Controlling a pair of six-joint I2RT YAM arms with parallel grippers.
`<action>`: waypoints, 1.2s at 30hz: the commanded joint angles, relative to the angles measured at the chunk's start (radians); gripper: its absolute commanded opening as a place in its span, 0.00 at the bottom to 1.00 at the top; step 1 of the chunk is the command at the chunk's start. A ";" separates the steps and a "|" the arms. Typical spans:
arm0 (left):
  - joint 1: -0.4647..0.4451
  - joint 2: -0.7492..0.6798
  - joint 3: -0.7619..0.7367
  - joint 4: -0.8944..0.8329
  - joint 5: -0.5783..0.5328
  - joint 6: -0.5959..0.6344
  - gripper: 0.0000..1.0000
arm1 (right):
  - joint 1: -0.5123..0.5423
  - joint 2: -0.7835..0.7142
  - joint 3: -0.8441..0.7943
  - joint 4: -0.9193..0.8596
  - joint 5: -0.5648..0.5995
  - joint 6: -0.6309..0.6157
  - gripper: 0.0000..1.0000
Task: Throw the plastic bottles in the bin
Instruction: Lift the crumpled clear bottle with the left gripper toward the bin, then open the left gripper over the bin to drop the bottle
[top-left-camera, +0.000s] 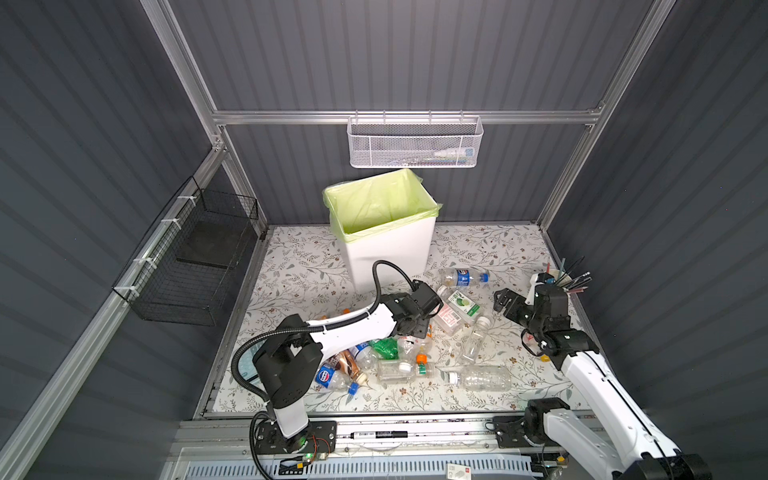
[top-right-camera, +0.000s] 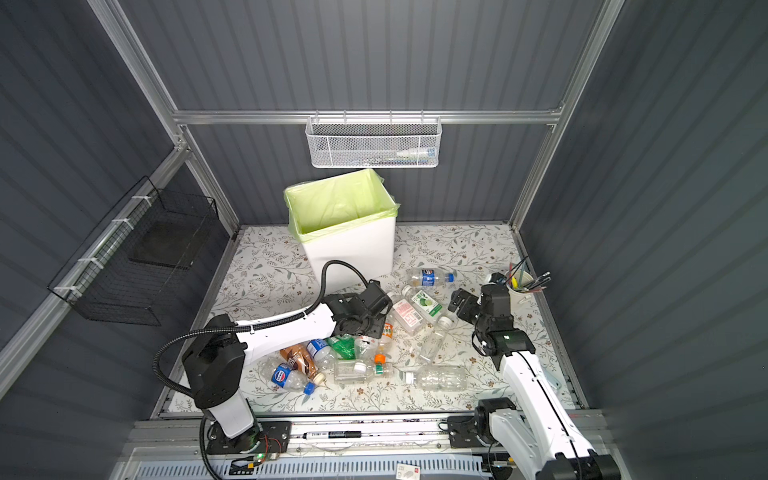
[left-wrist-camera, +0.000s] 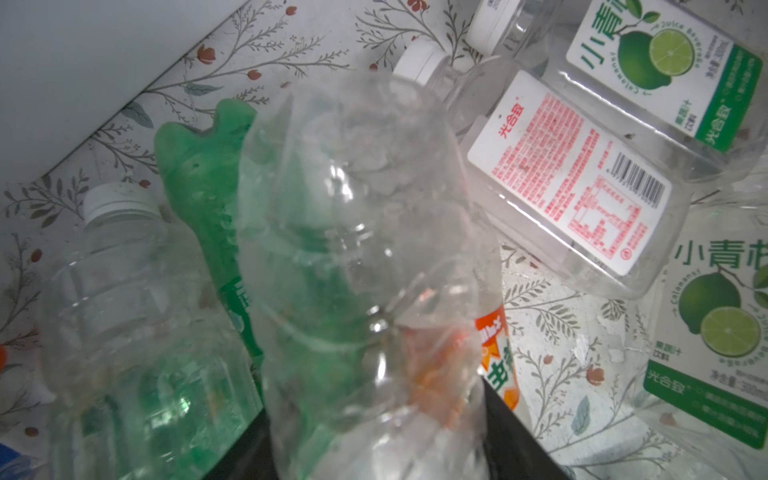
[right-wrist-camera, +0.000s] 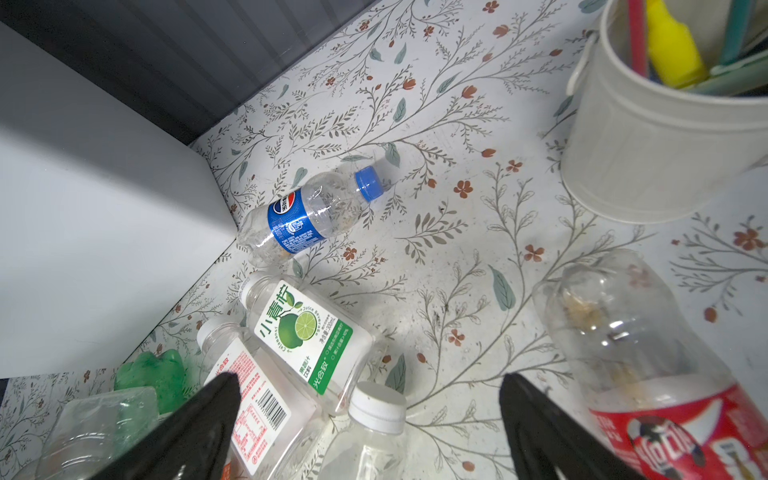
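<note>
The bin (top-left-camera: 386, 249) (top-right-camera: 353, 249), white with a pale green liner, stands at the back middle. Several plastic bottles lie on the floral mat in front of it. My left gripper (top-left-camera: 415, 328) (left-wrist-camera: 374, 415) reaches down into the pile. Its black fingers press both sides of a crumpled clear bottle (left-wrist-camera: 357, 232), which lies over a green bottle (left-wrist-camera: 199, 174). A pink-label bottle (left-wrist-camera: 573, 183) and a lime-label bottle (top-left-camera: 463, 305) lie just beyond. My right gripper (top-left-camera: 505, 301) (right-wrist-camera: 371, 384) hangs open above a white-capped clear bottle (right-wrist-camera: 374, 436). A blue-label bottle (right-wrist-camera: 307, 216) lies by the bin's corner.
A cream pail of pens (top-left-camera: 557, 282) (right-wrist-camera: 648, 145) stands at the right edge, close to my right gripper. A red-label bottle (right-wrist-camera: 648, 374) lies beside it. A white mesh basket (top-left-camera: 413, 143) hangs on the back wall, a black wire basket (top-left-camera: 195, 266) on the left wall.
</note>
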 joint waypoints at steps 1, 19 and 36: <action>-0.008 -0.029 0.019 0.006 -0.014 -0.008 0.62 | -0.005 -0.013 -0.014 -0.007 -0.006 0.003 0.99; -0.009 -0.358 0.294 0.166 -0.226 0.496 0.63 | -0.057 -0.045 0.057 -0.048 0.029 -0.113 0.99; 0.360 -0.304 0.462 0.743 0.010 0.803 0.66 | -0.079 -0.128 0.069 -0.041 0.039 -0.085 0.99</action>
